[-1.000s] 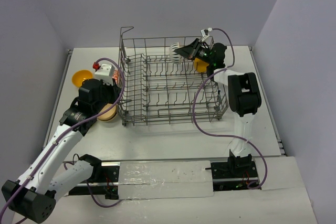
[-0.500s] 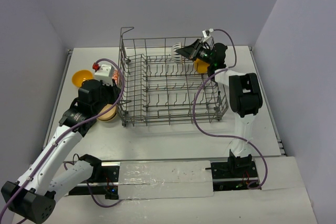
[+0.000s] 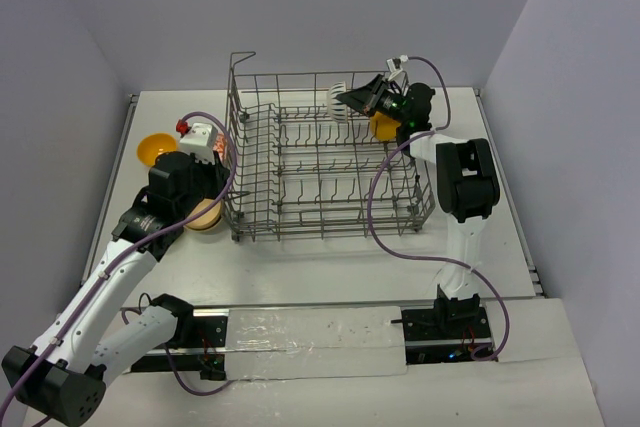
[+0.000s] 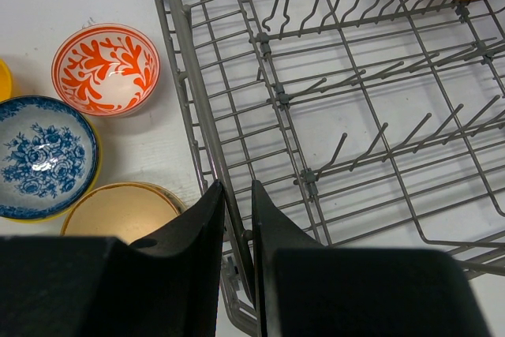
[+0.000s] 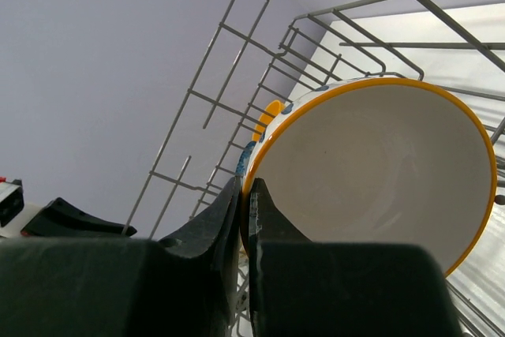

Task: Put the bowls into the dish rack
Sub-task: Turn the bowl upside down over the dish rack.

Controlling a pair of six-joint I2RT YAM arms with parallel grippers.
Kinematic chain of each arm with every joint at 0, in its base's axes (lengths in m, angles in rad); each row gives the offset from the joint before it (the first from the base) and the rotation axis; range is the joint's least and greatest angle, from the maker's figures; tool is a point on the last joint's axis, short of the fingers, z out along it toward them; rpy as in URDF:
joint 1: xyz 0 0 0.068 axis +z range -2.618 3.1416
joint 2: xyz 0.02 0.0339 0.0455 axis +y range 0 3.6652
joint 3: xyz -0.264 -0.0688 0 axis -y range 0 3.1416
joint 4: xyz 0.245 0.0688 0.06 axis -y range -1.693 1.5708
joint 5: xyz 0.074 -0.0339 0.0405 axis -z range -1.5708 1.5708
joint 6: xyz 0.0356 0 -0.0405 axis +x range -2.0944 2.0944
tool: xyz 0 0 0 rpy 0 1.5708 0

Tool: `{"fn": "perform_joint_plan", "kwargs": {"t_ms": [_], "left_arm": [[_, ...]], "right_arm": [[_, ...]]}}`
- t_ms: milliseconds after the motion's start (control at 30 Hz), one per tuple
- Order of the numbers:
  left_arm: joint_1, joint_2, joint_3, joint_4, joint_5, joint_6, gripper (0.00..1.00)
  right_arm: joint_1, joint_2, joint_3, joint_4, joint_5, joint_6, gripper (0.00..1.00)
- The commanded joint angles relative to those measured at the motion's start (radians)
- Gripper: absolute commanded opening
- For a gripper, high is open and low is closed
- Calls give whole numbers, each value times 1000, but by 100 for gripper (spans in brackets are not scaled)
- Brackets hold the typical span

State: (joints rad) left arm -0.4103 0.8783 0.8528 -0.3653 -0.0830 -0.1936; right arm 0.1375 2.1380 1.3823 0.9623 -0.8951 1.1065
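Nearest, the left tool (image 4: 235, 199) is clenched on a wire of the dish rack's (image 3: 300, 157) left wall, close to its near-left corner, one finger on either side. On the white worktop (image 3: 330, 267) outside that wall, four bowls sit mouth up. A tan bowl (image 4: 118, 212) is closest, then a blue-patterned bowl (image 4: 39, 155) and a red-and-white bowl (image 4: 105, 69), with an orange-yellow bowl (image 3: 153, 149) farthest left. The rack lies with its long axis left to right across the worktop, tines upright, its raised handle (image 3: 241, 55) at the far-left corner. Near its far-right corner is a second orange-yellow bowl (image 3: 380, 127), partly hidden by the arm, so I cannot tell its tilt. Farthest, over the rack's far tines, the right tool (image 5: 245, 195) pinches the lip of a white bowl (image 5: 379, 171) rimmed in orange-yellow. That bowl is held on edge, its mouth facing right toward the wrist and its ribbed outside to the left.
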Motion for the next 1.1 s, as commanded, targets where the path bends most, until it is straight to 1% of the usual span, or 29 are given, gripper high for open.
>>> {"fn": "perform_joint_plan", "kwargs": {"t_ms": [0, 300, 400, 633, 867, 1067], "left_arm": [[-15, -16, -6, -1, 63, 45, 0], [-15, -12, -6, -3, 66, 43, 0], [-16, -12, -3, -3, 66, 45, 0], [-19, -19, -9, -3, 58, 43, 0], [-22, -15, -9, -3, 57, 43, 0], [-22, -15, -9, -4, 57, 43, 0]], "right_arm": [[11, 36, -8, -43, -108, 70, 0], [11, 36, -25, -114, -96, 33, 0], [11, 26, -23, -219, -73, -16, 0], [11, 30, 0, -350, -42, -51, 0], [10, 37, 24, -349, -65, 12, 0], [10, 51, 14, -235, -96, 136, 0]]}}
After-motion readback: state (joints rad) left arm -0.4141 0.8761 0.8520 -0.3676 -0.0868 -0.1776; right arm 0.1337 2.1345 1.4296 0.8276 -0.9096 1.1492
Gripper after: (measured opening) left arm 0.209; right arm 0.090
